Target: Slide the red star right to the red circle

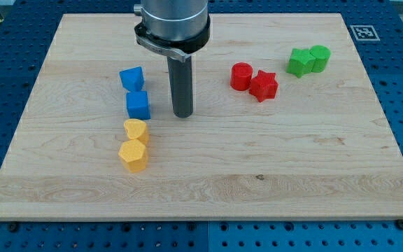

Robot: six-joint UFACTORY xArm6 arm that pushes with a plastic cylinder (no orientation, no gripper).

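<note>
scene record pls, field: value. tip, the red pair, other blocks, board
tip: my tip on the board, just to the view's right of the blue cube, well to the view's left of the reds
red star: touching the red circle, on its lower right in the view
blue: another blue block above the cube
yellow: yellow heart and yellow hexagon, stacked in a column below the blues
green: two green blocks together, upper right of view
board: wooden board
</note>
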